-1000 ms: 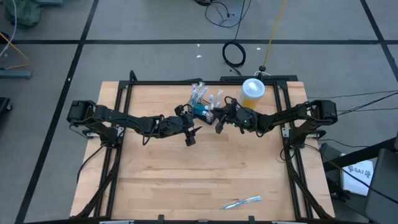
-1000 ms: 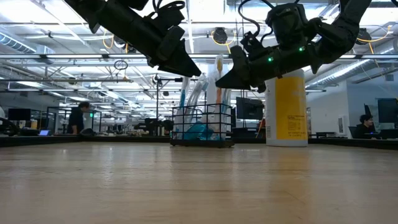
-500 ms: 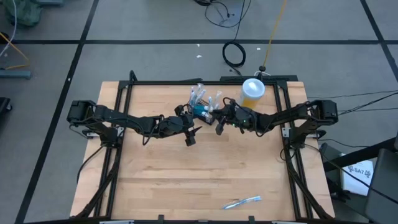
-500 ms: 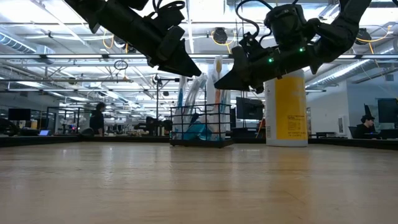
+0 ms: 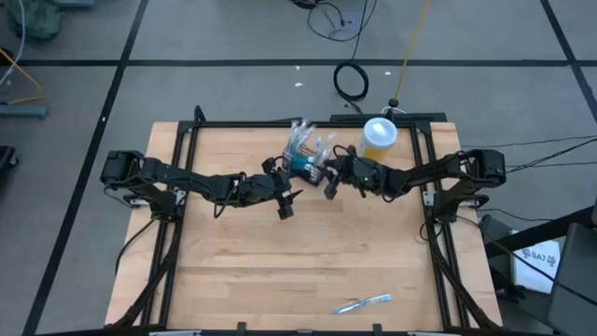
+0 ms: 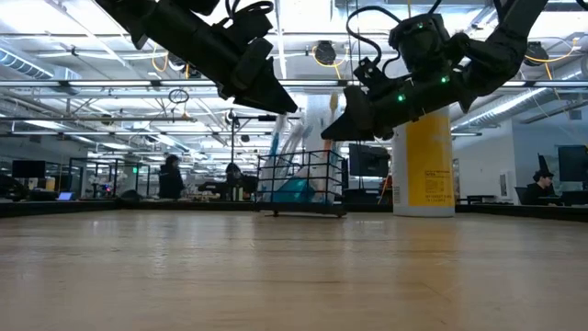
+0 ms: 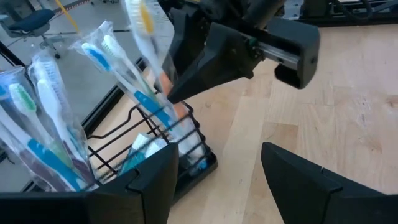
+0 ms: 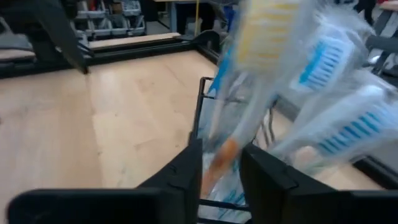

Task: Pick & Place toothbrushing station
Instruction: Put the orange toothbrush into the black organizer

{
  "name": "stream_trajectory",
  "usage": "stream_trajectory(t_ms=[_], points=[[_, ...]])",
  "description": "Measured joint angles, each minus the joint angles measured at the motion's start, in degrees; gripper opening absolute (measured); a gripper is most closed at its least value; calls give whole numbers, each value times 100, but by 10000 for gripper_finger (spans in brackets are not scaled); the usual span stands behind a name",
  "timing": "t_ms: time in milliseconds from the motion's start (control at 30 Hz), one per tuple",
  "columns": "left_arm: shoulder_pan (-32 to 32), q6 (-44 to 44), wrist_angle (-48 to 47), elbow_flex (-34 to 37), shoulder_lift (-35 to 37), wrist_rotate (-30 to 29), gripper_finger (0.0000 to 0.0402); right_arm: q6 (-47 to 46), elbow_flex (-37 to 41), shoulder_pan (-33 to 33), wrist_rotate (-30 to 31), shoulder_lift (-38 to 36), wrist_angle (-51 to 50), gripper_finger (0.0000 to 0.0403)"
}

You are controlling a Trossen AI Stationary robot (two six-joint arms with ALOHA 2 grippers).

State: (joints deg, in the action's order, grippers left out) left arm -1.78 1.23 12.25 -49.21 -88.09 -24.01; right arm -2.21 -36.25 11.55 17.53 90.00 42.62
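Observation:
The toothbrushing station (image 5: 303, 161), a small black wire basket, stands at the table's far middle. Several wrapped toothbrushes (image 6: 303, 138) stick up out of it. It also shows in the low view (image 6: 303, 188) and the left wrist view (image 7: 155, 143). My right gripper (image 5: 324, 171) is at the basket's right side, above its rim, opening around one wrapped toothbrush with yellow bristles (image 8: 261, 31). My left gripper (image 5: 291, 192) hangs open and empty above the table, just near-left of the basket (image 7: 217, 186). My right gripper has the wrapped toothbrush's orange handle part (image 8: 222, 155) between its two fingers (image 8: 186, 168). It comes slanting down from the table's right. The brush leans, its lower end still in the basket. Whether the fingers also touch the rim, I cannot tell.
A tall yellow cup with a white lid (image 5: 379, 135) stands right of the basket, behind my right arm. One wrapped toothbrush (image 5: 364, 302) lies near the table's front right. Black frame rails (image 5: 177, 168) run along the table's edges.
My right gripper has opened a little around the toothbrush. The basket has shifted slightly toward the table's right, and its toothbrushes lean differently now.

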Motion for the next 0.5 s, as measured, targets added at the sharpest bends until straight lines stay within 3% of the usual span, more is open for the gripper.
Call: stream_trajectory(t_ms=[267,500], points=[[0,0,-7,0,0,7,237,185,9,-69,43,-291,-79,161],[0,0,-2,0,0,15,237,252,7,-289,36,-643,-522,173]])
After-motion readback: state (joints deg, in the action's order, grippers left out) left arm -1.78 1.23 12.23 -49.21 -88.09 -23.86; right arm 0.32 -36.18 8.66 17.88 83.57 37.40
